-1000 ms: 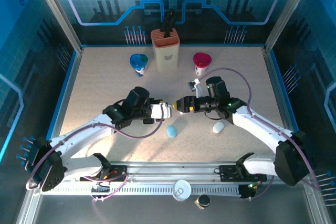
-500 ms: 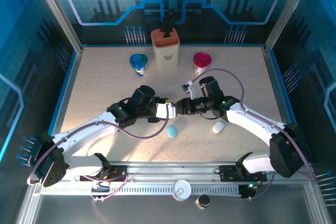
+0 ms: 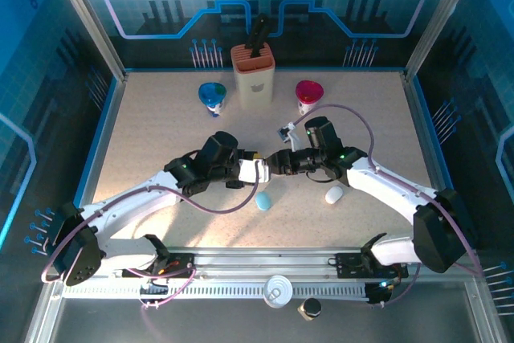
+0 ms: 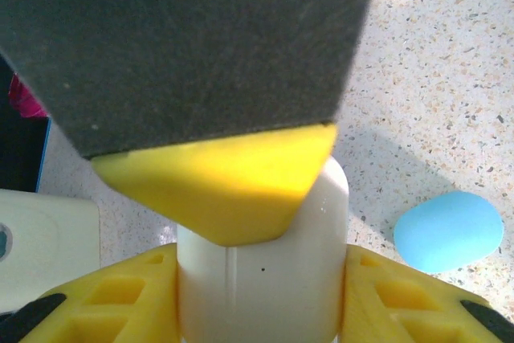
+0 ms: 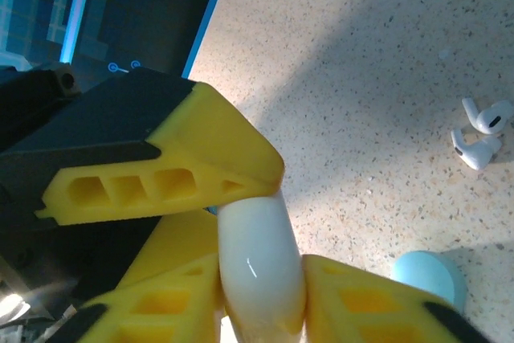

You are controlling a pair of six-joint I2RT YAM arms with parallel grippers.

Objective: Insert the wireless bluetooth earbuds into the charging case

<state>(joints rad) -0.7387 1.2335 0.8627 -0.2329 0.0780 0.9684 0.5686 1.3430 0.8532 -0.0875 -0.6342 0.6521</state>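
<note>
White case [image 4: 261, 279]: I see it lifted over the middle of the desk [image 3: 161, 134], clamped from both ends.
Left tool [image 3: 246, 171]: narrow, with its fingers pressed on the case's two sides.
Right tool [image 3: 279, 163]: narrow too, pinching the case's other end, with a finger touching the shell on each side.
Earbuds [image 5: 475, 152]: two lie loose on the desk, side by side, apart from both tools.
Blue case [image 3: 263, 199]: on the desk just on the arm-base side of the held case.
Spare white case [image 3: 334, 194]: on the desk close beside the right forearm.
Back edge: a knife block [image 3: 253, 76] stands between a blue cup [image 3: 212, 95] and a pink cup [image 3: 308, 95], well apart from the tools.
Open room: I have bare desk on both sides, out to the blue border [image 3: 102, 134].
</note>
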